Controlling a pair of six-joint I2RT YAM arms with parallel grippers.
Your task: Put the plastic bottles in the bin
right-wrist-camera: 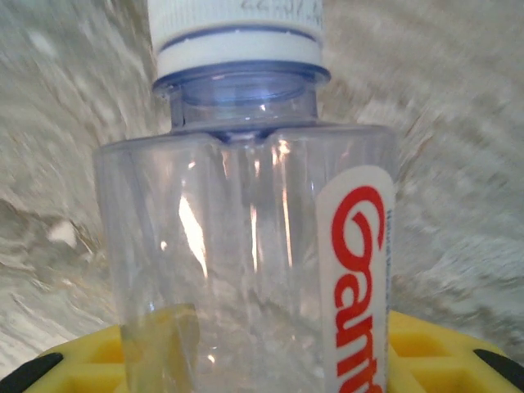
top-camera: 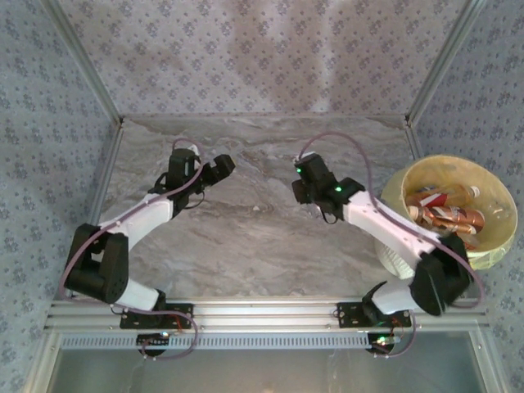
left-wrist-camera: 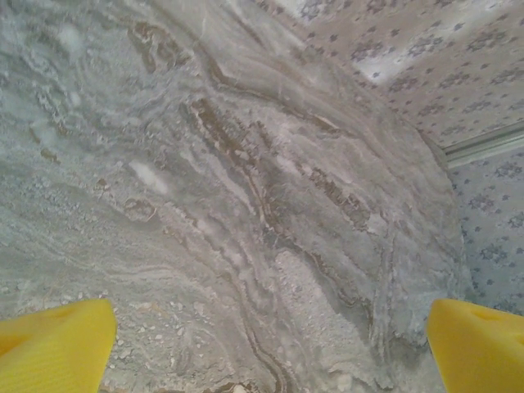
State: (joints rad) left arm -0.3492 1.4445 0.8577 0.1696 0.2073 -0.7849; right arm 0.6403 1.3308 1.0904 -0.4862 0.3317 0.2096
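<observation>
A clear plastic bottle [right-wrist-camera: 246, 237] with a white cap and a white label with red letters stands between the yellow fingers [right-wrist-camera: 430, 348] of my right gripper [right-wrist-camera: 254, 364], which is shut on it. In the top view the right gripper [top-camera: 305, 188] hangs over the middle of the table, left of the bin [top-camera: 493, 256]. That bin is a round pale-yellow bucket at the right edge, and several bottles [top-camera: 442, 217] with orange and red labels lie in it. My left gripper [top-camera: 219, 168] is open over bare marble, with nothing between its yellow fingertips [left-wrist-camera: 57, 348].
The marble table [top-camera: 262, 237] is closed in by patterned walls with metal frame posts [top-camera: 438, 74] at the back corners. The arm bases sit on a metal rail [top-camera: 270, 315] at the near edge.
</observation>
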